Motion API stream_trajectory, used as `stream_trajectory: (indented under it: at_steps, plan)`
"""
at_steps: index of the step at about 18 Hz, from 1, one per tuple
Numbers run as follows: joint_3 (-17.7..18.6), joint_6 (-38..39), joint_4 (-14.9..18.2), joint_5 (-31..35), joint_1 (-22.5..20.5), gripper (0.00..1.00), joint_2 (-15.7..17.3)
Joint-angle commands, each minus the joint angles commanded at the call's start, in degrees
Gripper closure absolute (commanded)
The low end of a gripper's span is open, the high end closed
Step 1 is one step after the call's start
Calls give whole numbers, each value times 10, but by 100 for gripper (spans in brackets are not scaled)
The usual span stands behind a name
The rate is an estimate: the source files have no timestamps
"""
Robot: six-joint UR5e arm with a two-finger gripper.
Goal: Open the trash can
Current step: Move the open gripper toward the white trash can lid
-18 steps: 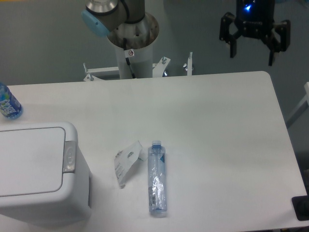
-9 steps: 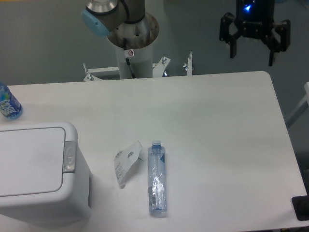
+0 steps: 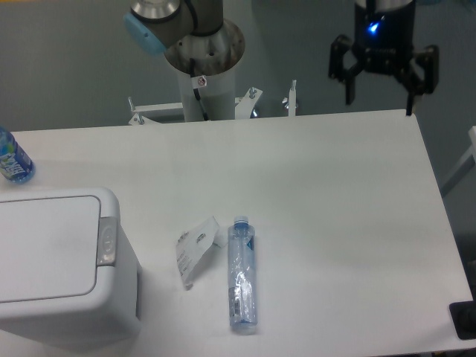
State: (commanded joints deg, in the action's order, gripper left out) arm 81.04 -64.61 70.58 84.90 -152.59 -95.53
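The trash can (image 3: pixel 56 260) sits lid-down at the bench's (image 3: pixel 312 186) near left corner; the gripper (image 3: pixel 378 103) (fingers spread, grasping nothing) hangs at the far right edge.

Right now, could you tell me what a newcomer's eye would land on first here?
Probably the big white trash can at the table's near left corner, lid shut. Next, the clear plastic bottle lying on its side mid-table beside a crumpled label. The gripper hangs open above the far right edge.
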Motion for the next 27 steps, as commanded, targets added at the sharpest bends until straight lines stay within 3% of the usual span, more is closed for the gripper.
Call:
stream_trajectory:
  at_steps: [4, 5, 9, 16, 20, 24, 27]
  plan:
    - [-2, 49, -4, -1, 38, 0, -13]
    - [-4, 72, -18, -1, 53, 0, -24]
    - [-9, 197, -70, 0, 108, 0, -54]
    - [-33, 413, -84, -9, 170, 0, -89]
    - [-30, 533, -88, -85, 183, 0, -94]
    - [-22, 589, -102, -168, 185, 0, -97]
    - [-14, 613, -106, -189, 189, 0, -102]
